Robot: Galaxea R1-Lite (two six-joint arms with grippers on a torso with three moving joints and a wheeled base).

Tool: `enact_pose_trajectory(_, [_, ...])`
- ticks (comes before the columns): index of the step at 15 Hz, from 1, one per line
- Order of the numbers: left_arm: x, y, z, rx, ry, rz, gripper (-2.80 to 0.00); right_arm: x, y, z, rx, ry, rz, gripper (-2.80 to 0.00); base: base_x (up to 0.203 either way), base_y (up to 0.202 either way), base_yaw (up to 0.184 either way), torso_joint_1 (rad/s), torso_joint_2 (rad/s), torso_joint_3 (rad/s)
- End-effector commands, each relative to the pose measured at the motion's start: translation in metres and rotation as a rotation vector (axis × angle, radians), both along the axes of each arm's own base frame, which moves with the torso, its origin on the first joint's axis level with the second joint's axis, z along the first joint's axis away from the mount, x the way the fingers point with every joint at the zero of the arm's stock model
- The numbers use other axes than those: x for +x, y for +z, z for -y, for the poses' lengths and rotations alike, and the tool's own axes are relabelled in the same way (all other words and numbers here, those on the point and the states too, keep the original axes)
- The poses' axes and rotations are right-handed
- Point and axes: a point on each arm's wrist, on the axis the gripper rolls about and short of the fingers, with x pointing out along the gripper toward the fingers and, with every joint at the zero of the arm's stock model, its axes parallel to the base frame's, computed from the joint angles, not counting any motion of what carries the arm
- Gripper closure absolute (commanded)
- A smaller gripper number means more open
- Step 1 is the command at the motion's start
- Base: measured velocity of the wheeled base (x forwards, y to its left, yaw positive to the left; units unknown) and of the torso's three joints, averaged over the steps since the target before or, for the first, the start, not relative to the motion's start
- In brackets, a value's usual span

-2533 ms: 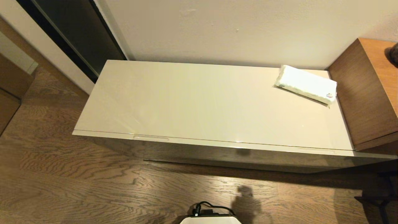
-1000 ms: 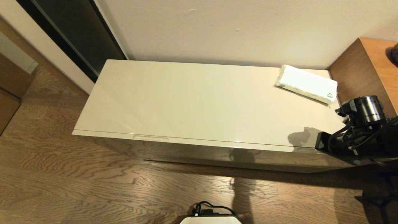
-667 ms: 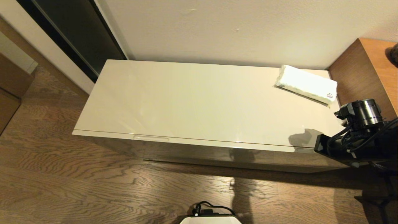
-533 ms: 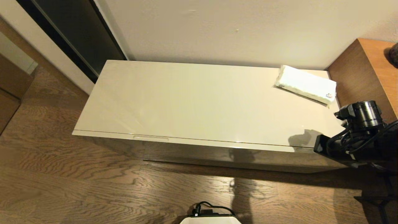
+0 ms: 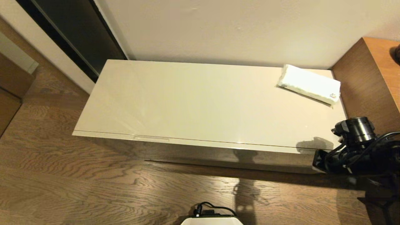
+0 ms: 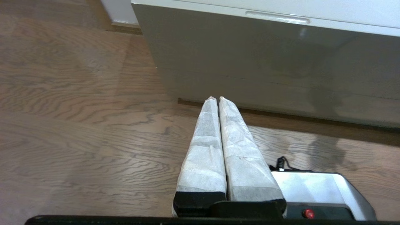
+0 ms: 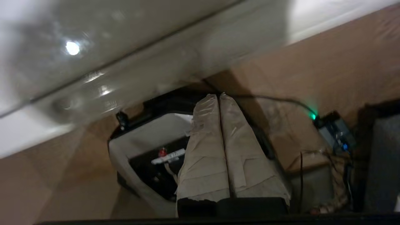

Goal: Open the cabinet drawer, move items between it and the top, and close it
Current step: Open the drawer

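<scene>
Lying on the top (image 5: 187, 100) at its far right, the tissue pack (image 5: 308, 84) is well apart from the right gripper (image 7: 218, 95), fingers pressed together.

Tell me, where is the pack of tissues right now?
In the head view, the tissue pack lies on the cabinet top, at its far right corner, near the wall and beside the wooden cabinet.
</scene>
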Motion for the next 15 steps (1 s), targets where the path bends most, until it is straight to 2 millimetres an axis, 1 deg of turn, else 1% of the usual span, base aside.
enact_pose_trajectory(1, [0.000, 0.000, 0.000, 0.000, 0.000, 0.001, 0.00, -0.009, 0.000, 0.000, 0.007, 0.002, -0.007, 0.00, 0.000, 0.000, 0.000, 0.000, 0.00, 0.000])
enact_pose_trajectory(2, [0.000, 0.000, 0.000, 0.000, 0.000, 0.001, 0.00, -0.014, 0.000, 0.000, 0.018, 0.010, -0.010, 0.00, 0.000, 0.000, 0.000, 0.000, 0.00, 0.000])
enact_pose_trajectory(4, [0.000, 0.000, 0.000, 0.000, 0.000, 0.001, 0.00, -0.019, 0.002, 0.001, 0.027, 0.009, -0.005, 0.00, 0.000, 0.000, 0.000, 0.000, 0.00, 0.000])
enact_pose_trajectory(6, [0.000, 0.000, 0.000, 0.000, 0.000, 0.001, 0.00, -0.016, 0.008, 0.002, 0.024, 0.003, 0.023, 0.00, 0.000, 0.000, 0.000, 0.000, 0.00, 0.000])
enact_pose_trajectory(8, [0.000, 0.000, 0.000, 0.000, -0.001, 0.001, 0.00, -0.006, 0.036, 0.003, 0.036, -0.017, 0.126, 0.00, 0.000, 0.000, 0.000, 0.000, 0.00, 0.000])
enact_pose_trajectory(9, [0.000, 0.000, 0.000, 0.000, 0.000, 0.001, 0.00, -0.002, 0.044, 0.003, 0.040, -0.025, 0.142, 0.00, 0.000, 0.000, 0.000, 0.000, 0.00, 0.000])
enact_pose_trajectory(10, [0.000, 0.000, 0.000, 0.000, 0.000, 0.001, 0.00, 0.000, 0.048, 0.004, 0.043, -0.032, 0.142, 0.00, 0.000, 0.000, 0.000, 0.000, 0.00, 0.000])
enact_pose_trajectory(13, [0.000, 0.000, 0.000, 0.000, 0.000, 0.001, 0.00, 0.011, 0.053, 0.006, 0.043, -0.040, 0.161, 0.00, 0.000, 0.000, 0.000, 0.000, 0.00, 0.000])
enact_pose_trajectory(15, [0.000, 0.000, 0.000, 0.000, -0.001, 0.001, 0.00, 0.016, 0.048, 0.007, 0.042, -0.045, 0.150, 0.00, 0.000, 0.000, 0.000, 0.000, 0.00, 0.000])
